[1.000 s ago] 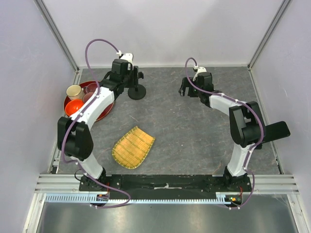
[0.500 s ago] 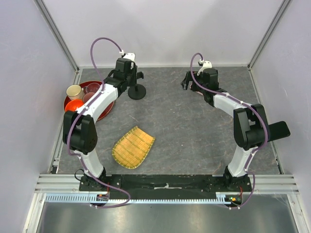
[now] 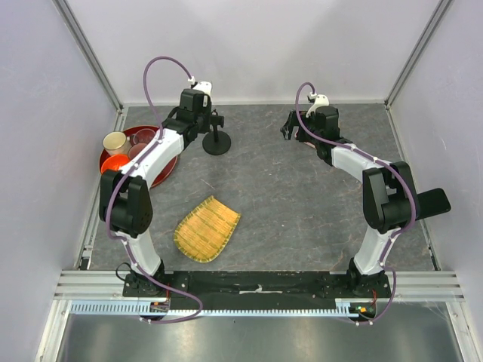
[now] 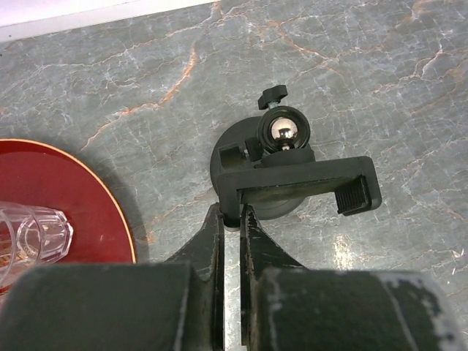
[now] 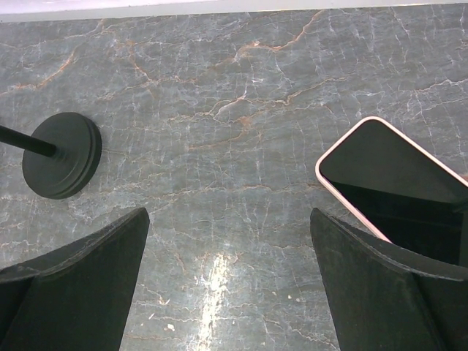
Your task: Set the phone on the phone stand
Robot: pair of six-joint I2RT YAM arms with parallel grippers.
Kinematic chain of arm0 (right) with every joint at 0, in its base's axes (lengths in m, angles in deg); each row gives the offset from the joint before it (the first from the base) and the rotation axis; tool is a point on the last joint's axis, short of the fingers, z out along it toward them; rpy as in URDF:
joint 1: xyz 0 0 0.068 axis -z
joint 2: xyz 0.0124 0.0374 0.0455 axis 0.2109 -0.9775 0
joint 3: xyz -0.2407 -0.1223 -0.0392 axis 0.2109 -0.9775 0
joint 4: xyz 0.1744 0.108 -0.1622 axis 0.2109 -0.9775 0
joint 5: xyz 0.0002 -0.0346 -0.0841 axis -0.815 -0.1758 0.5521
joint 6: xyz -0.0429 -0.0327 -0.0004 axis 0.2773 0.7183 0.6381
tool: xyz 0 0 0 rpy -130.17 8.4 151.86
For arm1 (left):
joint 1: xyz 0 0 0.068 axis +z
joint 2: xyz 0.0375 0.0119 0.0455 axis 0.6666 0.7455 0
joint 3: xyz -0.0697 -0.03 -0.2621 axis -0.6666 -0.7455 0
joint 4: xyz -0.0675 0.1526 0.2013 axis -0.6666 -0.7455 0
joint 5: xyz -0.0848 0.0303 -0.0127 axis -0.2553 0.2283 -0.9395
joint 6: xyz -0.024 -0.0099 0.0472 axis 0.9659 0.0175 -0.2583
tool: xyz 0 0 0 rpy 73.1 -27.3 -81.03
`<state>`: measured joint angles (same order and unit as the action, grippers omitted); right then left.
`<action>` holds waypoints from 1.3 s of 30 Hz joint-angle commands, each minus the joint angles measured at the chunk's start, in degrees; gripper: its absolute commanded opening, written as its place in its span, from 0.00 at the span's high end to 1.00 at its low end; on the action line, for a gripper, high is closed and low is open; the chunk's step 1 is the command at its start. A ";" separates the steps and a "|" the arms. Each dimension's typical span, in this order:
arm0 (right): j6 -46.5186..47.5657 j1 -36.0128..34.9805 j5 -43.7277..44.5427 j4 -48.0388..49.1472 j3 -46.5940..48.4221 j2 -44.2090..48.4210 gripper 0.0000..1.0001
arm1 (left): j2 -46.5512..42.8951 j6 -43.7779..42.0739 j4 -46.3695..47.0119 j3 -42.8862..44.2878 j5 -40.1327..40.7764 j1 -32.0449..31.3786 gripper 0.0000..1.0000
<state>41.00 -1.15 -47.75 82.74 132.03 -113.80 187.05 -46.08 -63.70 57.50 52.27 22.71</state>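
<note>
The phone stand (image 4: 272, 148) is black, with a round base, a ball joint and a clamp bar on top; it stands near the table's back left (image 3: 217, 141). My left gripper (image 4: 232, 210) is shut on the left end of the clamp bar (image 3: 213, 121). The phone (image 5: 395, 181), black screen with a pale pink rim, lies flat on the table by the right finger of my right gripper (image 5: 228, 216), which partly covers it. That gripper is open and holds nothing (image 3: 290, 130). In the right wrist view the stand's base (image 5: 62, 154) sits at the far left.
A red tray (image 3: 161, 170) with cups and a bowl sits at the left edge; a clear glass (image 4: 33, 232) lies on it. A woven bamboo mat (image 3: 207, 228) lies near the front centre. A flat black object (image 3: 430, 201) rests at the right edge.
My left gripper's jaws have closed onto the end of the stand's clamp. The right gripper rose slightly, then stayed still and open.
</note>
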 commanded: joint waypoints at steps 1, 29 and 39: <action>0.98 -0.04 -0.40 1.68 0.31 0.24 0.02 | -1.87 -1.15 1.13 1.36 -3.02 -0.42 0.98; -2.70 17.01 6.02 -20.54 17.69 -9.75 0.02 | -16.37 7.29 -3.79 -7.34 -19.02 -1.65 0.14; -12.82 18.16 -4.01 -17.74 22.82 -19.27 0.02 | -20.77 11.07 -2.21 -7.00 -31.50 -2.09 0.16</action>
<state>32.26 17.23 -48.58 63.48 152.77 -131.14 168.85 -38.93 -67.52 50.18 27.74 21.03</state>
